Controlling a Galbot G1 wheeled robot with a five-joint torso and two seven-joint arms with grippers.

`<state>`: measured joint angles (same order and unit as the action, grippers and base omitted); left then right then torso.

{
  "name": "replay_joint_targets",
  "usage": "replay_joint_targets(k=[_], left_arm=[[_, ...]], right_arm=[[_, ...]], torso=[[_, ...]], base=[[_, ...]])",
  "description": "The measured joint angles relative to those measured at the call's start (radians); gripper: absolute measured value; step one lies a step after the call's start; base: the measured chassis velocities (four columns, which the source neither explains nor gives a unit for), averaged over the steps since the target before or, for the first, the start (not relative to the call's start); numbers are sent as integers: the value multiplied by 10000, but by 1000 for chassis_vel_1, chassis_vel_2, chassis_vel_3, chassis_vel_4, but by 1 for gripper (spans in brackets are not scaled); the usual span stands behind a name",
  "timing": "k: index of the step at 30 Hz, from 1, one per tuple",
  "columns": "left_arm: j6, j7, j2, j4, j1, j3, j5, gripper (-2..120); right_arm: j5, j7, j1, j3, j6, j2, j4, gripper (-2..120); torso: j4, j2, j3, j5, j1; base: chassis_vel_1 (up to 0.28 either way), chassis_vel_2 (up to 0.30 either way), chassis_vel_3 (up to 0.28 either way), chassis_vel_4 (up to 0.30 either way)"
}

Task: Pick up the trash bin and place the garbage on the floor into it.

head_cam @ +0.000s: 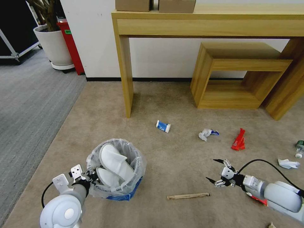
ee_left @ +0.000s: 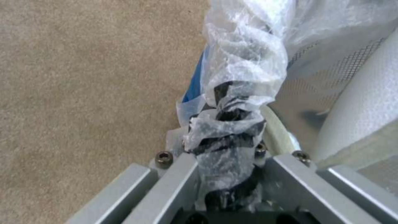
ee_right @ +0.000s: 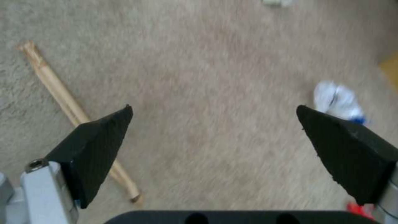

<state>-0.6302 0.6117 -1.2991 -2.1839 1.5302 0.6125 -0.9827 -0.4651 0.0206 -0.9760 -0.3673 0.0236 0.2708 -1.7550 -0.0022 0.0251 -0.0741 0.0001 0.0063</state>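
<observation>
A beige carpeted floor (head_cam: 177, 158) in front of a pale wooden desk (head_cam: 209, 19). At lower left, the left claw (head_cam: 90, 178) is pinched on the near rim of the trash bin (head_cam: 126, 190), a small blue bin whose crinkled clear liner (ee_left: 244, 68) is bunched between the pressed-together fingers. Two white slippers (head_cam: 114, 163) already stand inside it.

At lower right, the right claw (head_cam: 218, 172) hangs low over the carpet with its black fingers (ee_right: 95, 149) spread wide and holding nothing. The wooden stick (head_cam: 187, 196) lies flat just beside it, toward the bin and slightly nearer the robot. Its long axis runs roughly left to right across the floor, between claw and bin. The right arm is clearly the nearer one to it.

Other garbage remains scattered farther off: a small blue-and-white packet (head_cam: 163, 126), a crumpled white wad (head_cam: 205, 134), a red wrapper (head_cam: 239, 140), a small bottle (head_cam: 299, 148) and crumpled white paper (head_cam: 288, 163) at the right edge
</observation>
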Motion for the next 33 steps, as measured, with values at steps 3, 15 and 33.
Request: replay_joint_targets(k=[3,15,33], left_arm=[[4,-4,-13,20,10,-3,9,0],[13,-21,-82,131,-86,-135,87,0],[27,-69,-502,398,-157,-171,272,0]], right_arm=[[-200,-398,54,-166,1246,84,-304,100],[-989,-179,403,-352,4248,709,-779,100],[-982,192,4153,-4626,4905,2654,887,100]], torso=[[0,0,-1,2,0],[0,0,0,-1,0],[1,0,-1,-1,1]], base=[[0,0,0,0],[0,0,0,0],[0,0,0,0]])
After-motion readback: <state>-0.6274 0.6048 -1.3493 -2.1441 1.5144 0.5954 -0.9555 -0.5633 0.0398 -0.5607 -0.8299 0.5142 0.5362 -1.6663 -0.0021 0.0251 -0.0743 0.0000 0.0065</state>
